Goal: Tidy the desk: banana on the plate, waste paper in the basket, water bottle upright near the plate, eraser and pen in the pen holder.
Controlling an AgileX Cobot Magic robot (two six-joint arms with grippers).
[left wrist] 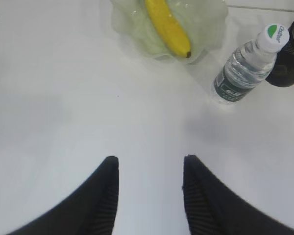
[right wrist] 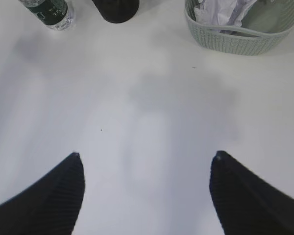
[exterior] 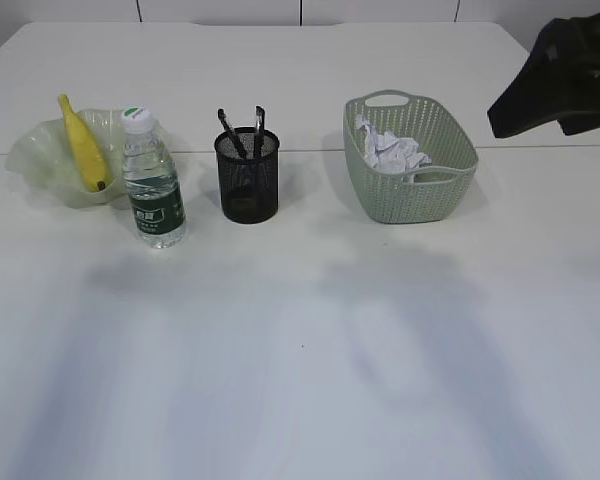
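Observation:
The banana (exterior: 84, 150) lies in the pale green plate (exterior: 35, 150) at the far left; both show in the left wrist view, banana (left wrist: 166, 24) and plate (left wrist: 210, 19). The water bottle (exterior: 152, 182) stands upright beside the plate and shows in the left wrist view (left wrist: 245, 68). The black pen holder (exterior: 247, 175) holds dark pens (exterior: 233, 135). The waste paper (exterior: 390, 150) lies in the sage-green basket (exterior: 440, 185). The eraser is not visible. My left gripper (left wrist: 149, 159) is open and empty above the bare desk (exterior: 300, 350). My right gripper (right wrist: 146, 156) is wide open and empty.
A black part of the right arm (exterior: 565, 75) hangs at the upper right edge of the exterior view. The right wrist view shows the basket (right wrist: 235, 41), the pen holder base (right wrist: 116, 10) and the bottle base (right wrist: 49, 12) along its top.

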